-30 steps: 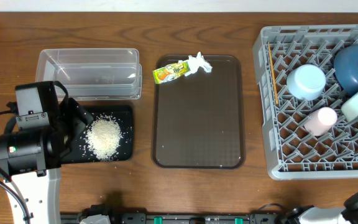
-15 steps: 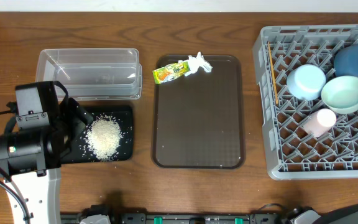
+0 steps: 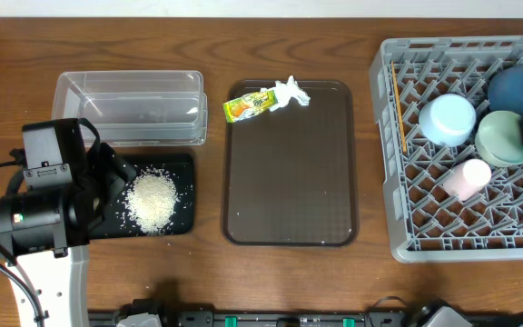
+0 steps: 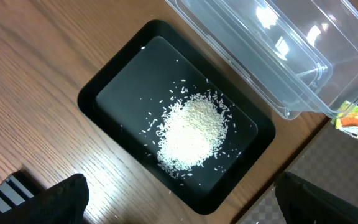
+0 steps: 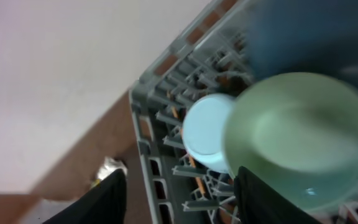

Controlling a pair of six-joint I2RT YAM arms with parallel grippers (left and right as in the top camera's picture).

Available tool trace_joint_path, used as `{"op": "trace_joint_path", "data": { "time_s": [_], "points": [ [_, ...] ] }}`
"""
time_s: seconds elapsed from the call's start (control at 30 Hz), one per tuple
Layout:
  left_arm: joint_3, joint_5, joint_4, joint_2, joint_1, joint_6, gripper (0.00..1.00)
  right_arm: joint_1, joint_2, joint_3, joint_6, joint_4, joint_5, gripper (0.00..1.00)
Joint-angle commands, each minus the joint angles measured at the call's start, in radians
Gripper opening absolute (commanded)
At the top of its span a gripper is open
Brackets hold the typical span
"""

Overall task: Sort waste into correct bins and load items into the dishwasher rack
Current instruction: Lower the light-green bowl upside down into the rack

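Observation:
The grey dishwasher rack [image 3: 425,218] at the right holds the dark blue plate [image 3: 518,89], light blue bowl [image 3: 447,120], mint green bowl [image 3: 499,138], pink cup [image 3: 468,177] and chopstick [image 3: 398,109]. My right gripper [image 5: 179,202] is open with nothing between its fingers. It hangs over the mint green bowl [image 5: 303,137], beside the light blue bowl [image 5: 207,140]. My left gripper [image 4: 191,208] is open above the left edge of the black tray [image 4: 114,81], which holds the rice heap [image 4: 192,132]. The snack wrapper [image 3: 250,104] and tissue [image 3: 291,92] lie together.
A dark brown serving tray [image 3: 289,173] sits mid-table with the wrapper and tissue at its far left corner. The clear tub [image 3: 130,107] stands just behind the black tray [image 3: 182,163]. The left arm [image 3: 48,204] rises at the front left.
The mint green bowl went from tilted in my right gripper to resting in the rack. The right gripper opened, left the overhead view, then came back over the bowl's right side. The left arm is still.

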Motion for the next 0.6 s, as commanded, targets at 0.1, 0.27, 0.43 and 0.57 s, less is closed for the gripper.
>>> {"op": "trace_joint_path", "data": {
  "time_s": [0.1,0.27,0.43,0.57],
  "points": [
    [0.012,-0.009,-0.003,-0.001,0.003,-0.005,0.97,0.274,0.023,0.011,-0.027,-0.002,0.516,0.6],
    [0.012,-0.009,-0.003,-0.001,0.003,-0.005,0.97,0.371,0.084,0.011,-0.027,-0.018,0.713,0.6],
    [0.012,-0.009,-0.003,-0.001,0.003,-0.005,0.97,0.38,0.161,0.011,-0.028,-0.017,0.778,0.59],
    [0.012,-0.009,-0.003,-0.001,0.003,-0.005,0.97,0.38,0.203,0.011,-0.048,-0.003,0.783,0.59]
  ]
}}
